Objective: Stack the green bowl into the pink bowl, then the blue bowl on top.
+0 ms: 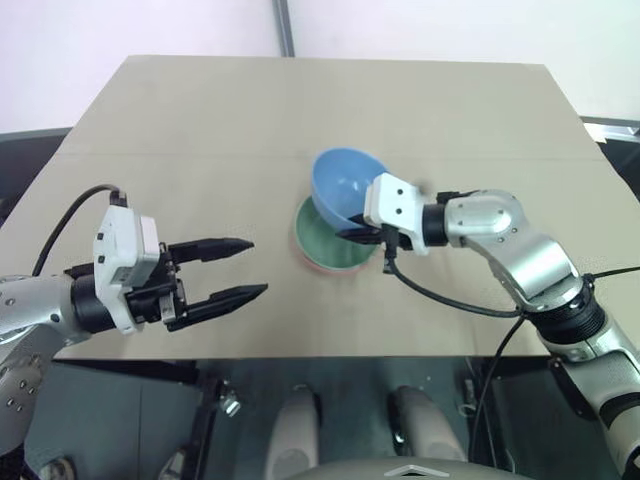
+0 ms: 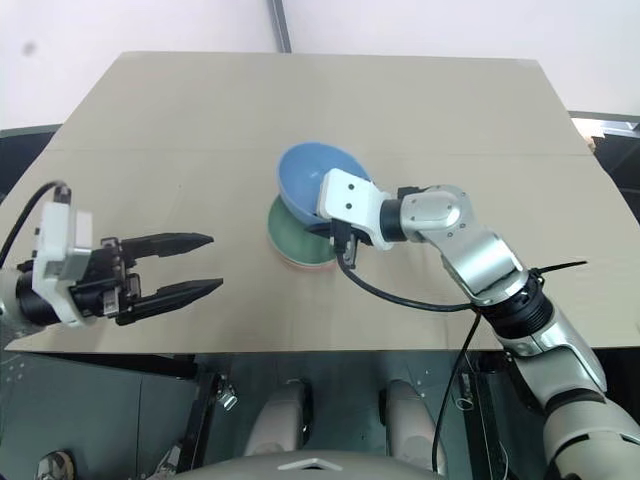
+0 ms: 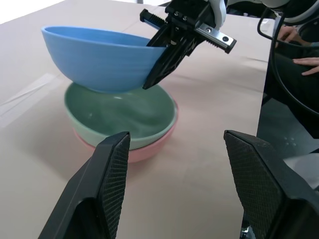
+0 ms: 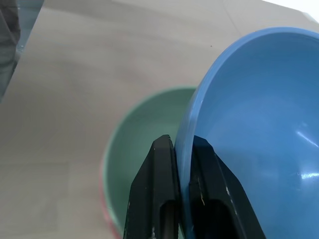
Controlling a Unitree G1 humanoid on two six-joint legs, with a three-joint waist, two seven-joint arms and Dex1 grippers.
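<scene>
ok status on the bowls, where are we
Right gripper shut on blue bowl rim, held tilted above green bowl, which sits nested in pink bowl. Left gripper open, off to the side. Nothing in the way.

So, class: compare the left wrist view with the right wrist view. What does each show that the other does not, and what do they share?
Left wrist view alone: the left gripper with its fingers apart and nothing between them, the pink bowl nested under the green one, and a person's hand past the table edge.

Right wrist view alone: the blue bowl's inside, and the right gripper's fingers pinching its rim up close.

Both: the blue bowl held tilted over the green bowl by the right gripper.
</scene>
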